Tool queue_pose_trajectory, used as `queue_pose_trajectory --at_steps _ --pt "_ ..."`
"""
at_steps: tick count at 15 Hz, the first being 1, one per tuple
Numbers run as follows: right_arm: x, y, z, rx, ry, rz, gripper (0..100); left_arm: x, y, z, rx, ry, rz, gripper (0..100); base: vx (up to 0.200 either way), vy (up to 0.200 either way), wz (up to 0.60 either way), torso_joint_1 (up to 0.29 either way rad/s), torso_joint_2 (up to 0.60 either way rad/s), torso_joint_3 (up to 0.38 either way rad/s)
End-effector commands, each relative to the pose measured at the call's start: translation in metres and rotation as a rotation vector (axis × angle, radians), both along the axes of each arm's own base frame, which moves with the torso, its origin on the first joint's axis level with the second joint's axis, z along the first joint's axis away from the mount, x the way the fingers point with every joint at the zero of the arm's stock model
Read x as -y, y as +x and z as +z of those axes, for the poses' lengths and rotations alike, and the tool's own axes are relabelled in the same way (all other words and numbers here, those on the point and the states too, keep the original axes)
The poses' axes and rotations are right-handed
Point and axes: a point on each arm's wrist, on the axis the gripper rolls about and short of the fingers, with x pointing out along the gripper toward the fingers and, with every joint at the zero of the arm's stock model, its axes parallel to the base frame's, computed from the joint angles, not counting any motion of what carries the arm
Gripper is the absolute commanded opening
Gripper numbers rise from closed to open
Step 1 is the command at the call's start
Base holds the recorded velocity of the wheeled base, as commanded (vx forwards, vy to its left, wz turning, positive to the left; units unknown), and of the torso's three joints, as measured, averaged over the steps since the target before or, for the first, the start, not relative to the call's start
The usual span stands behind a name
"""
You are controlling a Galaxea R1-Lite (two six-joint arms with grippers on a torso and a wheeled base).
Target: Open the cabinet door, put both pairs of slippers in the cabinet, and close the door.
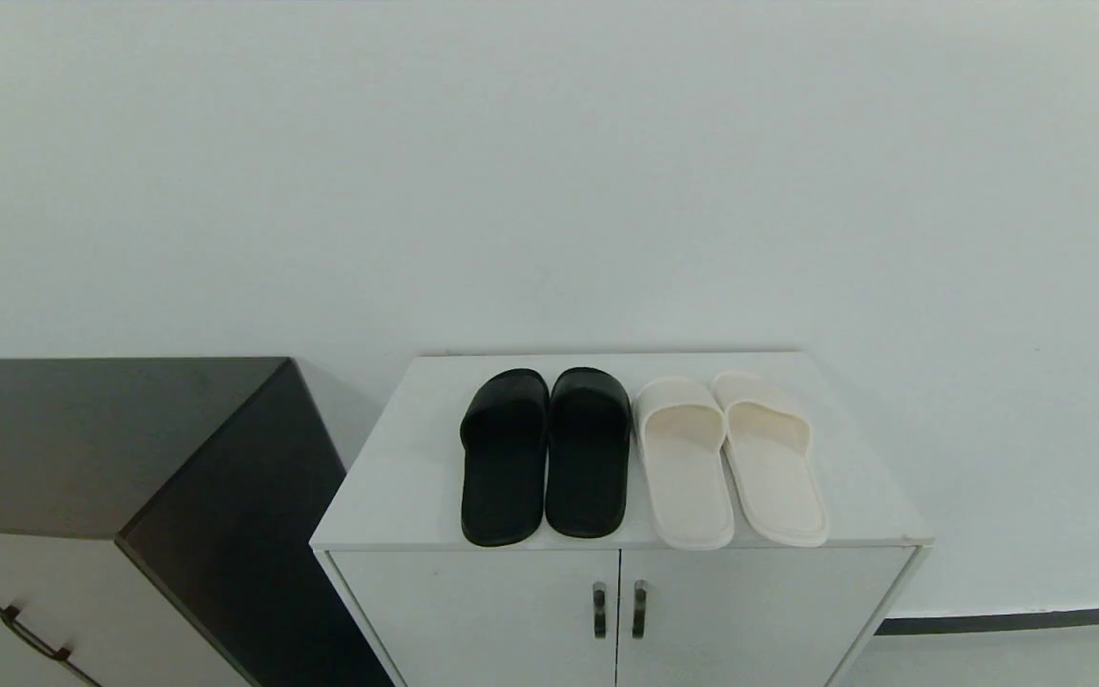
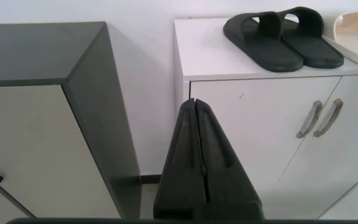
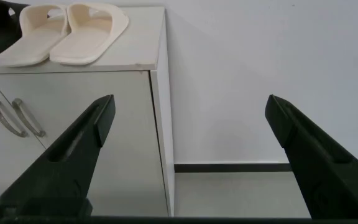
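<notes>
Beyond left hand (image 2: 194,102), black slippers (image 2: 284,38) top cabinet (image 2: 247,118).

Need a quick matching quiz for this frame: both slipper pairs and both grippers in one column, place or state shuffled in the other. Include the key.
Things
1. black slippers
2. cream slippers
3. left gripper
4. right gripper

Place or state
A. open, holding nothing
B. on the cabinet top, toward the robot's right
C. shut, holding nothing
D. on the cabinet top, toward the robot's left

Pairs: 1-D, 2-B, 3-C, 4-A
</notes>
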Motion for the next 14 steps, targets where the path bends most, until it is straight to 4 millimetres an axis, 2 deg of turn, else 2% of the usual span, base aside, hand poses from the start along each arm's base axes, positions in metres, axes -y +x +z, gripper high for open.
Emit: queue_pose_trajectory --at_steps 1,8,9,10,11,12,14 --pt "0.0 0.0 0.0 0.0 0.003 0.0 100 0.0 0.0 0.0 -0.001 0.0 0.0 0 0.0 0.0 0.0 0.0 0.0 0.0" --pt "0.0 0.0 0.0 0.004 -0.052 -0.014 100 0.0 0.0 0.0 -0.001 0.0 0.0 0 0.0 0.0 0.0 0.0 0.0 0.0" --pt "0.0 -0.004 0.023 0.087 0.004 -0.021 100 0.0 0.0 0.0 -0.001 0.0 0.0 0 0.0 0.0 0.0 0.0 0.0 0.0" --pt "0.001 -0.01 0.072 0.176 0.134 -0.01 100 0.0 0.0 0.0 -0.001 0.0 -0.001 0 0.0 0.0 0.0 0.0 0.0 0.0" --pt "0.0 -0.006 0.099 0.166 0.198 0.001 100 0.0 0.0 0.0 -0.001 0.0 -0.001 0 0.0 0.0 0.0 0.0 0.0 0.0" --pt "0.0 0.014 0.106 0.039 0.13 0.022 100 0.0 0.0 0.0 -0.001 0.0 -0.001 0 0.0 0.0 0.0 0.0 0.0 0.0" --pt "-0.003 0.049 0.091 -0.135 0.097 0.11 100 0.0 0.0 0.0 -0.001 0.0 0.0 0 0.0 0.0 0.0 0.0 0.0 0.0"
